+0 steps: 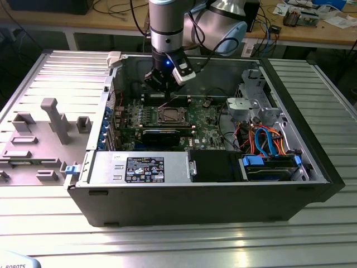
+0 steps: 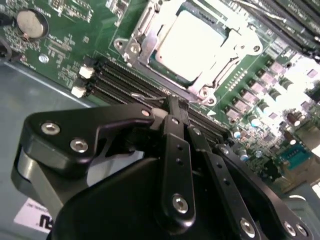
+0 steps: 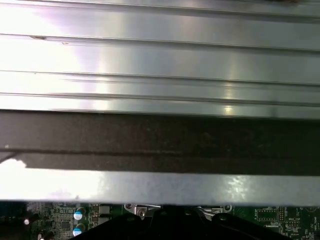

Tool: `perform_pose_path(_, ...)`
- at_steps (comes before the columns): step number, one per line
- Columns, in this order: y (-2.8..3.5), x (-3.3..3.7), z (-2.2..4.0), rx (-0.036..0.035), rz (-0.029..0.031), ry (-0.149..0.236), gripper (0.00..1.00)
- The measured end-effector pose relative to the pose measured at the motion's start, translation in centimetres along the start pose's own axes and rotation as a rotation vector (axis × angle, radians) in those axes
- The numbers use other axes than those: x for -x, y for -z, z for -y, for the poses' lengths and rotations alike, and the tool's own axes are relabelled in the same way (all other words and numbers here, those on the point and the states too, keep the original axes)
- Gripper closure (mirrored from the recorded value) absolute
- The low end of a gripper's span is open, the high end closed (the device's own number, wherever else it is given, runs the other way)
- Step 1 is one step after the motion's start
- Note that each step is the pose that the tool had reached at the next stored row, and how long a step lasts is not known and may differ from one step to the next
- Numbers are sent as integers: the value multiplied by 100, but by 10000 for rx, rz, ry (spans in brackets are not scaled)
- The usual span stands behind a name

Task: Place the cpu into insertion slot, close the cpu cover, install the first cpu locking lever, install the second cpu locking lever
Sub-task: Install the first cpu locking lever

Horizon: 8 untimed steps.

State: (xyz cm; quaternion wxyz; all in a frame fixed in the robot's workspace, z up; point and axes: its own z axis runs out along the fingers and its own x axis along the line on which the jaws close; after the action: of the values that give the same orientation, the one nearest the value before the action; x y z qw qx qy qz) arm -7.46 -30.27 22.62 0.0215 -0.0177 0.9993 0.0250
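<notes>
Now: cpu (image 2: 192, 42) seated under lowered cover (image 2: 223, 75), just ahead of hand (image 2: 176, 106). Fingers (image 2: 175, 142) closed together, nothing evidently gripped. Lever (image 2: 142, 96) lies beside them; judgement: press it down steadily, tucking it under its hook.

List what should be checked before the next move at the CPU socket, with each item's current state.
1. The cpu seated flat in the insertion slot: ok, as the second wrist view shows.
2. The cpu cover lowered over the chip: ok, its frame lies around the bright top.
3. The claw shut: ok, its tips meet beside the socket, above the memory slots.
4. The thin wire lever at the claw's tips gripped: cannot tell.
5. That lever latched down: not yet.
</notes>
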Motion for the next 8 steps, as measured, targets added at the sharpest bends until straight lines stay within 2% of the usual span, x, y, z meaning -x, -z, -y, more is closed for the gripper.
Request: perform_pose_path(8, -56, 150, 0, -1, -11, 0, 89)
